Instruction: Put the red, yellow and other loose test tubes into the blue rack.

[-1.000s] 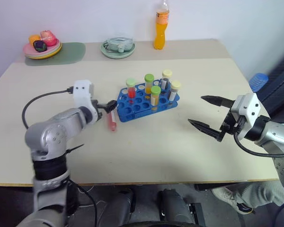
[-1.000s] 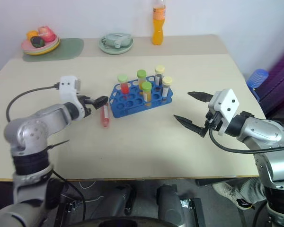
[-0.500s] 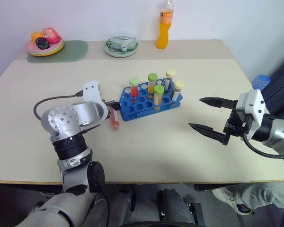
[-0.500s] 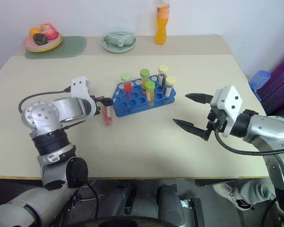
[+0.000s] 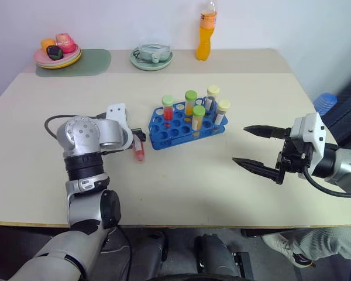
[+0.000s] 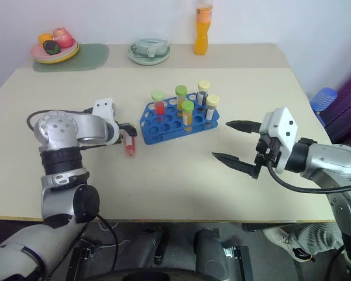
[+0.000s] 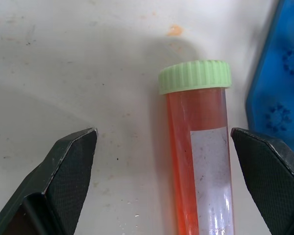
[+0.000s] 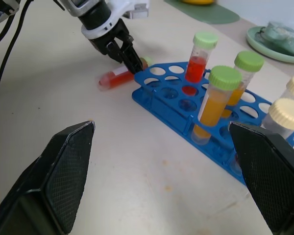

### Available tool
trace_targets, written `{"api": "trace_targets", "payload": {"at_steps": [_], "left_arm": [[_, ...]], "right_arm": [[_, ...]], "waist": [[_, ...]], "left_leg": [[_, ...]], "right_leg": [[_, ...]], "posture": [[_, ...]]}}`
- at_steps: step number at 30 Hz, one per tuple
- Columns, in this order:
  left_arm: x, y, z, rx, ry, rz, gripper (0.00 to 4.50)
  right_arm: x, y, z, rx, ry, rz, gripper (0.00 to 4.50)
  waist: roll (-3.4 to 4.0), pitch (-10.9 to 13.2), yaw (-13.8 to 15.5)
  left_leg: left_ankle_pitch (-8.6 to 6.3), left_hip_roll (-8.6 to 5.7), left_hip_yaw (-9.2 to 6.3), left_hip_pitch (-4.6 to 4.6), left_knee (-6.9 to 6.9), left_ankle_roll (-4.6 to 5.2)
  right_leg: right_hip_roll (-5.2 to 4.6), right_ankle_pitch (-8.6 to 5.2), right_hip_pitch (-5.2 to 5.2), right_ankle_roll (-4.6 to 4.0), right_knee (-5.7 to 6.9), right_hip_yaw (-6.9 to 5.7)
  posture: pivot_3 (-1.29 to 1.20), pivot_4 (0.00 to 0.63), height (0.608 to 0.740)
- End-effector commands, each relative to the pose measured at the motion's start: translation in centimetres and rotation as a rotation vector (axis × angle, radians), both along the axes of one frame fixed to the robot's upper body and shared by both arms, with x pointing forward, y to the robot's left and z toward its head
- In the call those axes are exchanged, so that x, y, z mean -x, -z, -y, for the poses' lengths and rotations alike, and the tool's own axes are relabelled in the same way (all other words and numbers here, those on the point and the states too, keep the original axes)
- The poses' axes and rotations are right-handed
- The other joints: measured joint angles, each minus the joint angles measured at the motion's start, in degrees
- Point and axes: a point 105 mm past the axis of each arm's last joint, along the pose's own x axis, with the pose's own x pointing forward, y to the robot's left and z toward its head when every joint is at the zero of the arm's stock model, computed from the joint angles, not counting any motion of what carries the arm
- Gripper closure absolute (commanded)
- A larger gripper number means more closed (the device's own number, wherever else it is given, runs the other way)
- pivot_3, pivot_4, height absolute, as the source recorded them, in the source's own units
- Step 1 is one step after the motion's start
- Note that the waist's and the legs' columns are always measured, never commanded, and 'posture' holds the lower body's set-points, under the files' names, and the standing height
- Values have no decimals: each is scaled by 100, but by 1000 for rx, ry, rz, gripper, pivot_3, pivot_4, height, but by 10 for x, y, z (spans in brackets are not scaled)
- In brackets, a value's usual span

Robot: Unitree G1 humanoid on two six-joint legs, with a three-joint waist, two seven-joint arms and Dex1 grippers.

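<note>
The loose red tube [image 7: 201,161] lies flat on the table [image 5: 164,181], green cap on, just beside the blue rack [image 5: 187,126], and the left gripper [image 7: 166,161] is right over it with fingers spread wide on either side, not touching. Five tubes stand upright in the rack. Off to the right, well apart, the right gripper [image 5: 254,149] hangs above the table, fingers gaping and empty.

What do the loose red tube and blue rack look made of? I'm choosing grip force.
Loose red tube: clear glossy plastic, probably; liquid shows through, ribbed green cap, paper label. Blue rack: opaque moulded plastic, seemingly; smooth uniform colour with round holes.
</note>
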Motion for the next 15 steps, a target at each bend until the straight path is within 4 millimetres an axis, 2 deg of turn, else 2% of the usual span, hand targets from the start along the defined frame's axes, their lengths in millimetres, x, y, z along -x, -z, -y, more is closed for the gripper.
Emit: {"api": "trace_targets", "payload": {"at_steps": [1,4,5,6,8,11,12,15], "left_arm": [[0,1,-4,-28,-3,-23,0],[2,7,-5,-35,-19,-53,0],[2,9,-4,-28,-19,-61,554],[3,10,-4,-26,-23,-70,849],[4,14,-4,-27,-29,-83,1768],[7,18,-6,-27,-53,-101,3342],[8,20,-7,-26,-56,-103,3693],[12,22,-8,-13,-55,-96,3752]], "right_arm": [[3,-11,-7,-15,-24,32,21],[1,-16,-13,-30,-38,30,21],[0,-17,-14,-30,-40,29,0],[0,-17,-14,-28,-42,28,0],[-1,-16,-15,-20,-46,25,0],[-3,-16,-15,-20,-50,24,0],[-3,-16,-15,-19,-52,24,0],[-3,-14,-15,-18,-56,20,0]], "waist": [[0,0,24],[1,-1,22],[2,-1,21],[3,-2,24],[2,-2,32],[2,-2,38],[2,-2,41],[2,-4,38]], "left_leg": [[0,0,1,0,0,0],[0,0,5,0,0,1],[0,0,7,0,0,2],[0,1,8,1,0,2],[0,1,8,0,0,2],[-2,0,14,0,1,6],[-3,0,15,0,2,6],[-3,0,19,0,3,7]], "right_leg": [[0,0,-1,0,0,1],[0,0,-2,0,0,5],[0,0,-3,0,1,6],[0,0,-3,0,3,7],[-1,0,-4,0,4,7],[-3,0,-3,0,2,9],[-4,0,-3,1,2,10],[-4,1,-3,2,2,12]], "posture": [[0,150,740],[0,150,740],[0,150,740],[0,150,740],[0,150,740],[0,150,740],[0,150,740],[0,150,740]]}}
